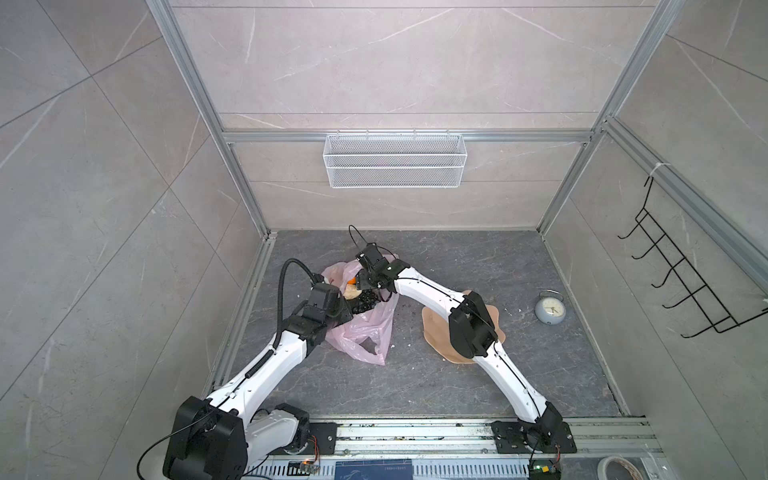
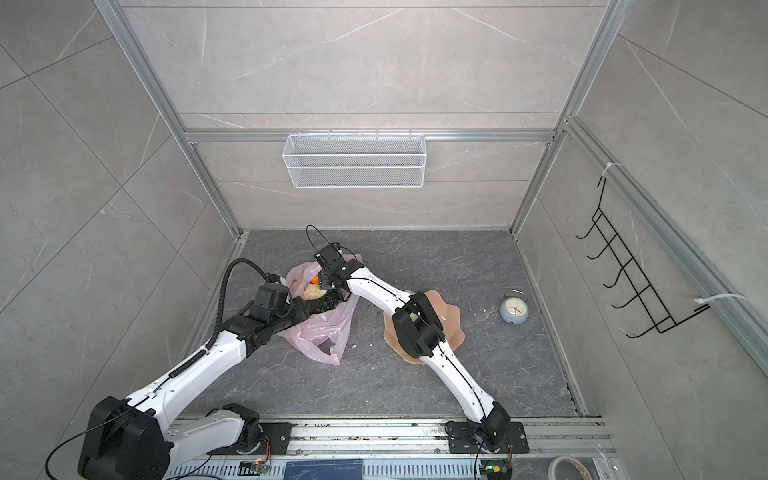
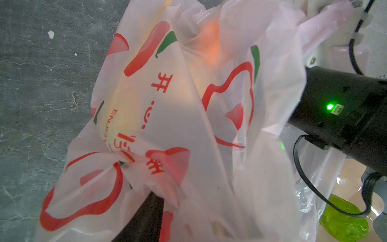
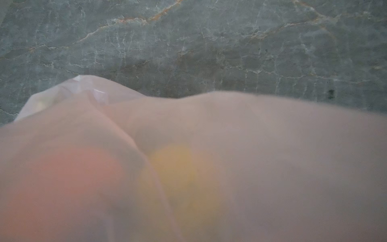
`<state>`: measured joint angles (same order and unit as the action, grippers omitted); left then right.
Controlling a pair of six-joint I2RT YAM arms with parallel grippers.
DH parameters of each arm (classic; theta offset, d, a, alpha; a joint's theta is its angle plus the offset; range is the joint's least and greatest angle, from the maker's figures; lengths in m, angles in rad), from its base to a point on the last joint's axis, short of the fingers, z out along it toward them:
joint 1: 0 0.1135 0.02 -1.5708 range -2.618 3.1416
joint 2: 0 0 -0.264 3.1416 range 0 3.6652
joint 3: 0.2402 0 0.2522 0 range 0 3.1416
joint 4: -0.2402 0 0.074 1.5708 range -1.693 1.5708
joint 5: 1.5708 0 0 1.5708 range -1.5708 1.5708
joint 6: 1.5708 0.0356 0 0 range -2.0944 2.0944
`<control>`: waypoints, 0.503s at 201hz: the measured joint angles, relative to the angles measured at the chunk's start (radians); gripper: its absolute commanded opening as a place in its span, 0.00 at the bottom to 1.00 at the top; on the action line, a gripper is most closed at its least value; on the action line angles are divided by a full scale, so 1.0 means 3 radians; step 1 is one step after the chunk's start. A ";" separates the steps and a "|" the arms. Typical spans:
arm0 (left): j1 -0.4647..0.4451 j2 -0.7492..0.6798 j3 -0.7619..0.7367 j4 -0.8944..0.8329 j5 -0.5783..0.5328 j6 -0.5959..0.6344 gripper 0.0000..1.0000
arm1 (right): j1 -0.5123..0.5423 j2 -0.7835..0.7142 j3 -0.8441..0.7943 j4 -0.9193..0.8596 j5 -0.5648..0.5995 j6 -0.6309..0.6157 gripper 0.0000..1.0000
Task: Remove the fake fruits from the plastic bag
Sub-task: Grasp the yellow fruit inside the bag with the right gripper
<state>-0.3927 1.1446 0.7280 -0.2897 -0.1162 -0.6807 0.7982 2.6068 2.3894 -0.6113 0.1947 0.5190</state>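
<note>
A dark grey, marble-veined tabletop (image 1: 457, 386) carries everything. On it lies a peach scalloped plate (image 1: 434, 328), partly hidden under an arm. Left of the plate in both top views, near it but apart, the crumpled pale-pink plastic bag (image 1: 368, 332) rests on the surface. Right of the plate, well apart, sits a pale round alarm clock (image 1: 549, 309), its dial visible from above. Small white crumbs (image 2: 354, 345) dot the surface between plate and bag.
</note>
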 measured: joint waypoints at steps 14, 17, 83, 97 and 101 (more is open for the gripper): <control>0.0000 0.0000 0.0000 0.0005 0.0023 0.0000 0.48 | 0.0000 0.0095 0.0144 -0.0055 0.0001 0.0000 0.79; 0.0000 0.0000 0.0000 0.0006 0.0025 0.0000 0.48 | 0.0000 0.0114 0.0170 -0.0064 0.0003 0.0000 0.79; 0.0000 -0.0001 -0.0034 0.0019 0.0056 0.0000 0.48 | 0.0000 0.0287 0.0426 -0.0229 0.0003 -0.0037 0.67; 0.0000 -0.0001 -0.0051 0.0018 0.0057 0.0000 0.48 | 0.0000 0.0275 0.0407 -0.0224 0.0001 -0.0050 0.65; 0.0000 -0.0001 -0.0055 0.0019 0.0057 0.0000 0.48 | 0.0000 0.0267 0.0394 -0.0224 0.0003 -0.0051 0.65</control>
<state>-0.3927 1.1442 0.7116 -0.2840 -0.0990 -0.6807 0.7982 2.6869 2.5076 -0.6785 0.1955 0.5037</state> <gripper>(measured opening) 0.482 0.663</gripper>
